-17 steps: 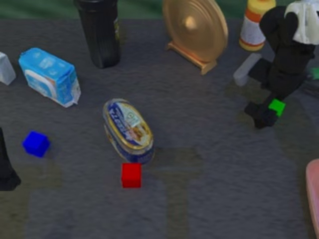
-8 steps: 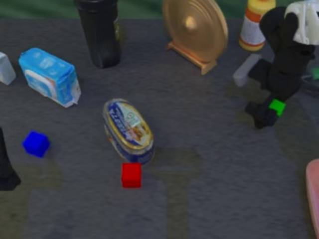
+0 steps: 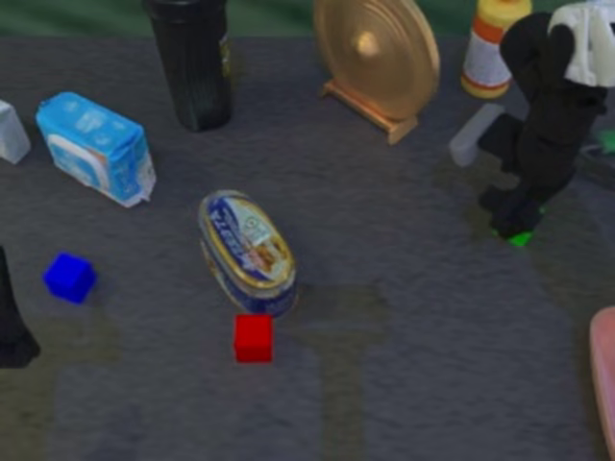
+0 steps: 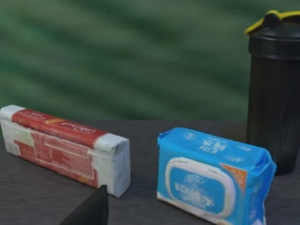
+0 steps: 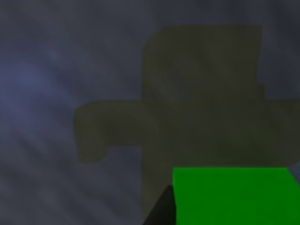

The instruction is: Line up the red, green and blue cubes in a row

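The right claw point(image 3: 514, 223) is seen low over the worktop point(image 3: 404, 384) at the far right, directly above the green cube point(image 3: 520, 237). In the top view only a thin green edge of that cube shows beneath the black fingers. In the right wrist view the green cube point(image 5: 234, 194) appears as a flat, bright green face with one dark finger point(image 5: 161, 208) against its side. Whether the claw is clamped on the cube or merely set around it cannot be told.

The red cube point(image 3: 253, 338) is recorded near the middle of the worktop, on the near side of the oval tin point(image 3: 247, 252) and just beside its near end. It is bright red, plain, and square-edged.

The blue cube point(image 3: 69, 278) lies well to the left, apart from the tin, on the near side of the light-blue packet point(image 3: 96, 146). It is deep blue and plain, of like size to the red one.

The three cubes are well apart and not in a row.

The left arm point(image 3: 12, 327) is seen at the left edge of the worktop; the state of its claw cannot be told. The left wrist view shows the packet point(image 4: 213, 176) and a red-and-white box point(image 4: 63, 147).
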### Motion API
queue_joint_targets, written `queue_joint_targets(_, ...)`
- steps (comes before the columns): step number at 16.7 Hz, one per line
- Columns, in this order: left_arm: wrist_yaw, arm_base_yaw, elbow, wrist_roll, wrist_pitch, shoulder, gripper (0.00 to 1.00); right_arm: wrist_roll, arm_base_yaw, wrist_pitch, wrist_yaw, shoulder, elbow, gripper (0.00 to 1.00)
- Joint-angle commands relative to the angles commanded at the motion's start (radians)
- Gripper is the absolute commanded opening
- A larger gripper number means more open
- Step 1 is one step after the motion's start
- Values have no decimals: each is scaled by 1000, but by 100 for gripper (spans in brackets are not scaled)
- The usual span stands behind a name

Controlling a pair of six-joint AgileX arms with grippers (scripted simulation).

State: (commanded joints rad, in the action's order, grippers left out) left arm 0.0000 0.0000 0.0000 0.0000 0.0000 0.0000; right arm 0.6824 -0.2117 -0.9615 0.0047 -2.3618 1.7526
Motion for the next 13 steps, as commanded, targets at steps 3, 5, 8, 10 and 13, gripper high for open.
queue_joint_targets(3, 0, 0, 0, 0, 0, 0, 100, 0, 0, 0, 0, 0, 0, 0)
queue_joint_targets(5, 0, 0, 0, 0, 0, 0, 100, 0, 0, 0, 0, 0, 0, 0)
queue_joint_targets(8, 0, 0, 0, 0, 0, 0, 100, -17, -4, -28, -17, 44, 7, 0)
queue_joint_targets(10, 0, 0, 0, 0, 0, 0, 100, -14, -7, -61, -19, 54, 36, 0)
queue_joint_targets(13, 0, 0, 0, 0, 0, 0, 100, -12, -11, -162, -19, 78, 110, 0)
